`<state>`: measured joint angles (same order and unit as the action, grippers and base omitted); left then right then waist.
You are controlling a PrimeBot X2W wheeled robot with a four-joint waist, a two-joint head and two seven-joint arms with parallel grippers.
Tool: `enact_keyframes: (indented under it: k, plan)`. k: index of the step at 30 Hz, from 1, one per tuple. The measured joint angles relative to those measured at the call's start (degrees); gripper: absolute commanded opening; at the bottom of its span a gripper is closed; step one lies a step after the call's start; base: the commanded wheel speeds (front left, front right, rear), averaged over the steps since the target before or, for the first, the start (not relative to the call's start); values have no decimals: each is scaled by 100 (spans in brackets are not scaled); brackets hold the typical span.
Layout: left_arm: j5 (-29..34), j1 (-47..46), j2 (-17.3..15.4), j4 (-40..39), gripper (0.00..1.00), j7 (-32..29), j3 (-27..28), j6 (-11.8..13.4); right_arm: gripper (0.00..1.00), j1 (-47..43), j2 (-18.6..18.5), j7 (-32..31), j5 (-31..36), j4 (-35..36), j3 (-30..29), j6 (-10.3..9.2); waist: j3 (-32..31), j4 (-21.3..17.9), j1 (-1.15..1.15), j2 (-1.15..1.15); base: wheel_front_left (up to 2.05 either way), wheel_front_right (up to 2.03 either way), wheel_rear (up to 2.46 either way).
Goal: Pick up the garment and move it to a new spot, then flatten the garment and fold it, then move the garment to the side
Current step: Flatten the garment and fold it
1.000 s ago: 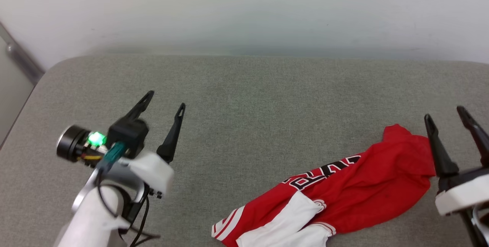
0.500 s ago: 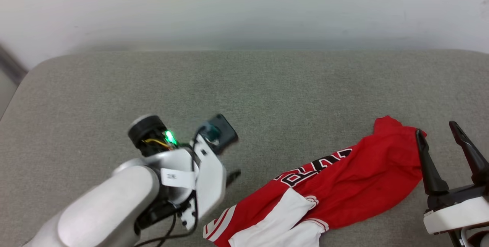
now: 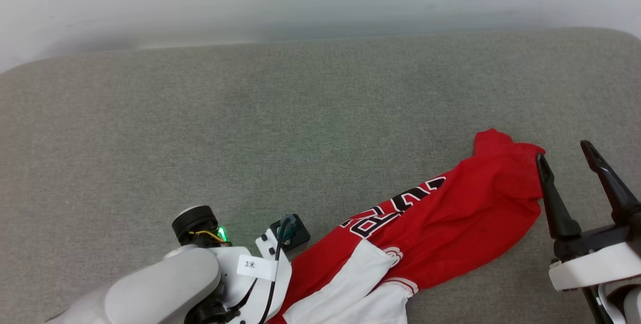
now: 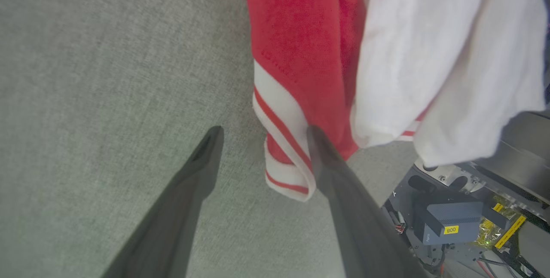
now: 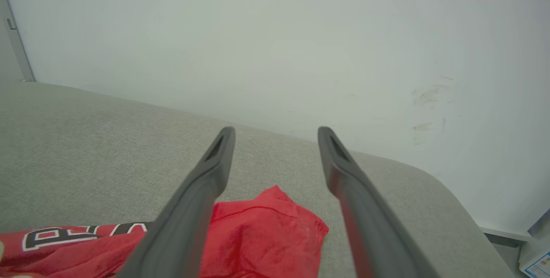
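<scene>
1. Head view shows the red thin-fabric sports jersey with white sleeves (image 3: 450, 224) lying crumpled in a slanting band on the near right part of the grey woven-fabric cushion (image 3: 250, 128), lettered chest up.
2. Left wrist view shows the left gripper (image 4: 264, 131) spread wide and holding nothing. The red-and-white striped hem corner (image 4: 283, 170) lies between its fingers, against the right-hand one in that view.
3. Pickup looks like the step in hand. Shift this gripper a little so the corner sits centred, press both tips down to the cushion, then close on the doubled trim, which should give more bite than the thin body cloth.
4. Keep the loose white sleeve (image 4: 429, 54) out of that pinch, or flattening later gets harder.
5. The right gripper (image 3: 563, 150) is also wide apart and empty, just beside the jersey's far red end. It should tilt down onto that bunched edge before closing.
6. Lift both ends together and evenly; a one-sided pull would likely twist the cloth or drag it off the cushion.
</scene>
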<state>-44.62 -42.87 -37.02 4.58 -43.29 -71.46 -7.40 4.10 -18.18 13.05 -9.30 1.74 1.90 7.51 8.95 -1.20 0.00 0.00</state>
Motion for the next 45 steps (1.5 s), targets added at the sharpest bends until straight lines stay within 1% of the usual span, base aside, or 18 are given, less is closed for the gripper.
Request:
enact_keyframes:
  k: [4,7,8,9,10,12,15,17,19,23,29,33,34,38,39,40,41,45]
  plan:
    - [60,42,55,371,100,138,-94,-1,100,94,3,29,31,-42,37,0,106,-63,0,0,0,0,0]
    - [37,88,190,690,100,223,-101,-14,100,174,9,68,74,-140,103,0,204,-109,0,0,0,0,0]
    - [35,109,218,733,96,246,-101,-15,100,194,8,80,75,-153,126,0,218,-114,0,0,0,0,0]
    - [31,128,233,778,31,266,-98,-14,100,200,7,90,81,-178,141,0,226,-112,0,0,0,0,0]
    - [33,130,249,810,0,272,-97,-13,100,203,3,104,82,-203,148,0,229,-106,0,0,0,0,0]
    - [2,129,315,831,0,410,-108,-11,100,215,-19,111,82,-257,147,0,221,-86,0,0,0,0,0]
    - [-81,71,311,882,0,768,-130,-11,100,254,-66,136,77,-332,140,0,173,-42,0,0,0,0,0]
    - [-258,51,289,1000,0,1069,46,-16,100,260,-88,155,68,-365,131,0,127,-10,0,0,0,0,0]
    - [-286,-59,162,1163,0,1347,274,22,100,257,-124,163,43,-398,104,0,82,20,0,0,0,0,0]
    - [-315,-136,-190,1540,0,1668,545,166,100,254,-148,172,27,-435,109,0,23,61,0,0,0,0,0]
    - [-358,-111,-453,2229,0,2096,828,448,100,252,-220,183,11,-512,108,0,28,74,0,0,0,0,0]
    - [-355,-106,-431,2742,0,2417,928,558,100,269,-270,188,-16,-593,112,0,69,60,0,0,0,0,0]
    - [-355,-106,-431,2742,0,2417,928,558,100,269,-270,188,-16,-593,112,0,69,60,0,0,0,0,0]
    - [-341,-63,-277,3254,0,2644,910,527,100,293,-277,193,-16,-692,168,0,79,38,0,0,0,0,0]
    - [-357,-49,-202,3338,21,2710,915,494,100,296,-277,198,-16,-711,186,0,68,37,0,0,0,0,0]
    - [-364,-29,-134,3423,80,2820,928,485,100,296,-277,198,-21,-728,193,0,51,38,0,0,0,0,0]
    - [-361,-20,-78,3496,100,2913,929,467,100,294,-279,198,-26,-749,191,0,30,45,0,0,0,0,0]
    - [-245,-133,10,3584,100,3250,938,413,100,268,-278,199,-33,-775,169,0,-94,105,0,0,0,0,0]
